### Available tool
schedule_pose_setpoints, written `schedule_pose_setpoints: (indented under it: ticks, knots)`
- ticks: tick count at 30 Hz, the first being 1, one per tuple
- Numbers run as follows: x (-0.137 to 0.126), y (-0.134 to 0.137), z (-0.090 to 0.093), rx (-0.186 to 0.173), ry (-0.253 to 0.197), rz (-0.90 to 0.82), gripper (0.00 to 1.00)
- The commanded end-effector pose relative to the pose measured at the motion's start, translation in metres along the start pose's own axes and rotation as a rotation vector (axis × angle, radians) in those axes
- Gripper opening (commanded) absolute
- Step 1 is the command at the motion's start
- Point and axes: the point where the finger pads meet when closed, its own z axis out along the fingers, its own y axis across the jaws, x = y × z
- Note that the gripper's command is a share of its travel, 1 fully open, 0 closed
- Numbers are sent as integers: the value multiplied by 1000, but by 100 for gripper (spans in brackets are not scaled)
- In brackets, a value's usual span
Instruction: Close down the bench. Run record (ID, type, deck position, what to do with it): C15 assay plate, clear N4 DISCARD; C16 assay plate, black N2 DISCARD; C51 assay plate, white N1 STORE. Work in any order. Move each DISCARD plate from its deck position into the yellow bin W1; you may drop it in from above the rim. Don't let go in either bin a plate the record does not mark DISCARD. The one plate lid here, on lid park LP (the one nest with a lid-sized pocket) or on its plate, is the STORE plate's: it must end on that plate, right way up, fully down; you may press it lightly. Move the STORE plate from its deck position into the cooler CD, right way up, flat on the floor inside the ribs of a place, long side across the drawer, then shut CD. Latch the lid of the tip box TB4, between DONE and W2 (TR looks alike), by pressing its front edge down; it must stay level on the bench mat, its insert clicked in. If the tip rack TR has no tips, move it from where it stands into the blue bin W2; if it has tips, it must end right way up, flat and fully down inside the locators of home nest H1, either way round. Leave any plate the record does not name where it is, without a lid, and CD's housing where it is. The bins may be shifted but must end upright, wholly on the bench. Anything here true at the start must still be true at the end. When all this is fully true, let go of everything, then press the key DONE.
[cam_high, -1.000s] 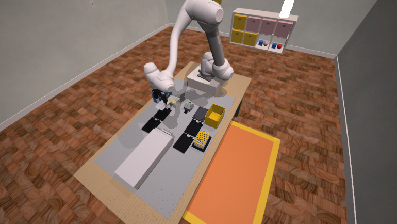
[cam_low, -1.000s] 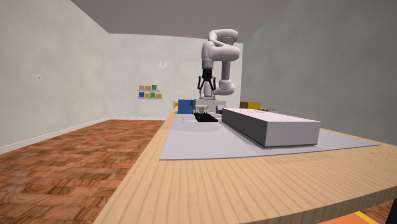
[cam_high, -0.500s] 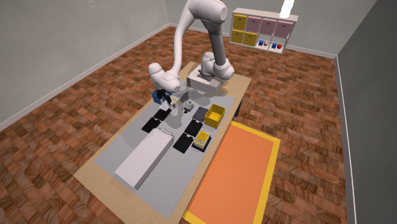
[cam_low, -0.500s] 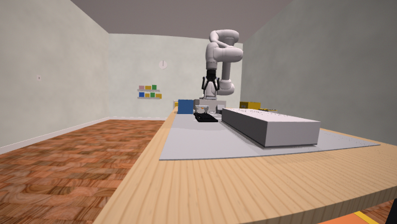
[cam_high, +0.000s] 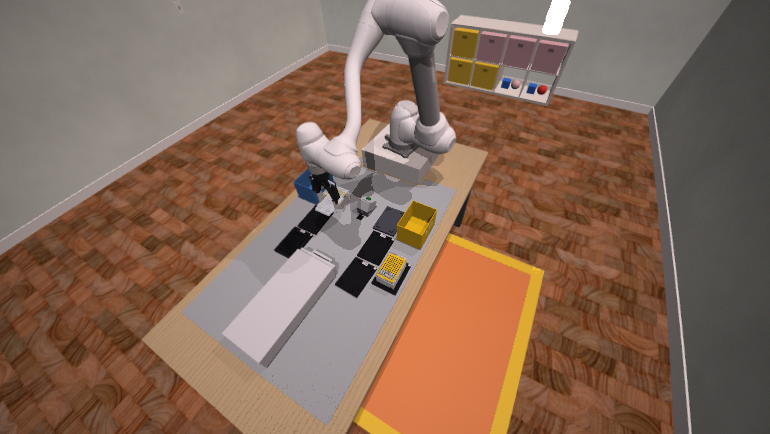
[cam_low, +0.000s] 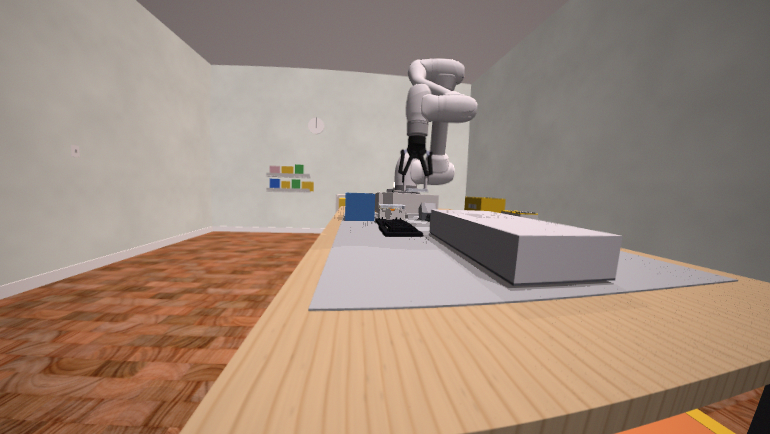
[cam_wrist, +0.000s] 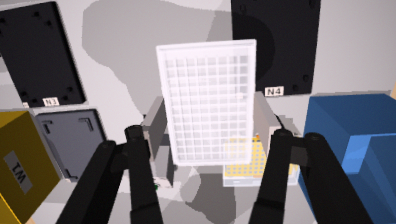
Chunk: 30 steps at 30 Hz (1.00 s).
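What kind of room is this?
Probably a laboratory bench: a white robot arm works over black plate nests, its gripper holding a clear gridded assay plate, beside a yellow waste bin.

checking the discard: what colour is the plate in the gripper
Clear, with a well grid; wrist view.
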Motion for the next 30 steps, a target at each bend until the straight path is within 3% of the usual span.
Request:
schedule_pose_setpoints:
  ticks: [1,30]
  knots:
    - [-4,-13,0,1,3,0,0]
    - [-26,-76,0,1,3,0,0]
